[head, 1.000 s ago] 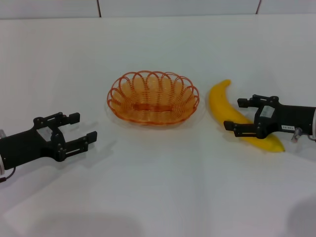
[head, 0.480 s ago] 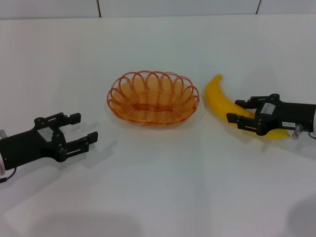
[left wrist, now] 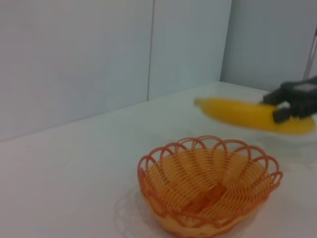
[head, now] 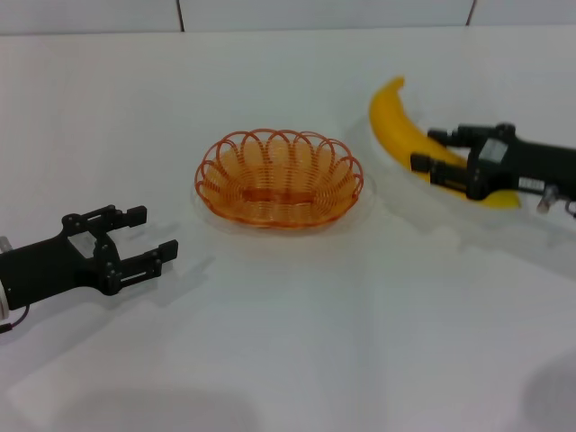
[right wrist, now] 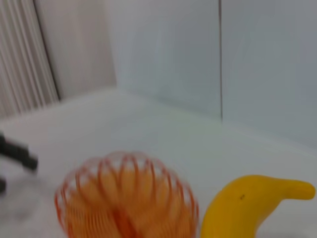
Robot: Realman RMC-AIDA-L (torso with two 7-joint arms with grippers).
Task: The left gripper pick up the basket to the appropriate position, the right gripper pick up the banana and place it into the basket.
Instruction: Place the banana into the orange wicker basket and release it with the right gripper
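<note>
While the right claw (head: pixel 438 150) clamps its middle, the banana (head: pixel 400 130) points its tip up-left, away from the robot.

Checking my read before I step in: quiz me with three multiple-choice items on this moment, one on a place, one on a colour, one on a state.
1. Where is the banana?
A. In the basket
B. Held off the table, on the right side of the basket
C. Under the left gripper

2. What colour is the basket?
A. Orange
B. Blue
C. White

3. What is the state of the left gripper?
A. Shut on the basket
B. Open, holding nothing
C. Shut on the banana

Key: 1 B, the right gripper is clamped on the banana beside and apart from the basket, and the left wrist view shows it clear of the table. 2 A, its wire loops are orange in every view. 3 B, the left gripper sits near the table's left edge with spread fingers, apart from the basket.
</note>
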